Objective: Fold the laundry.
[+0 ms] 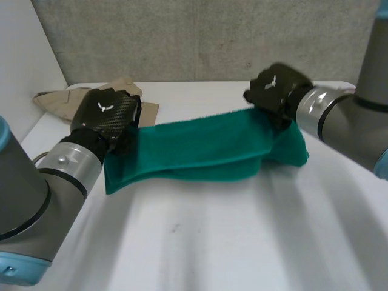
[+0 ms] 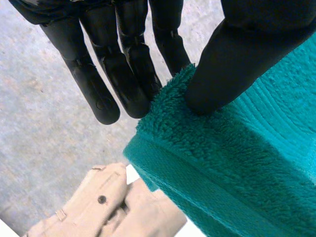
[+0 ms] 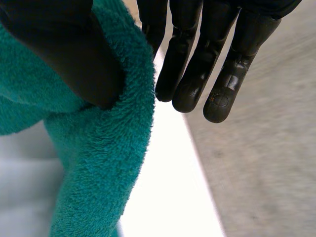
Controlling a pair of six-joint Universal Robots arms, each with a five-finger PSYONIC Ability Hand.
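A teal towel (image 1: 200, 148) hangs folded lengthwise between my two hands, its lower fold sagging above the white table (image 1: 242, 236). My left hand (image 1: 106, 115) holds the towel's left upper corner. In the left wrist view the thumb (image 2: 232, 59) presses the towel (image 2: 237, 168) against the innermost of the straight fingers (image 2: 113, 74). My right hand (image 1: 276, 88) holds the right upper corner. In the right wrist view its thumb (image 3: 64, 49) pins the towel (image 3: 98, 163) against the innermost of the straight fingers (image 3: 197, 69).
A beige garment (image 1: 66, 100) lies crumpled at the table's back left, just behind my left hand, and it also lies beyond the towel's corner (image 2: 98, 207). A grey wall stands behind the table and a white wall on the left.
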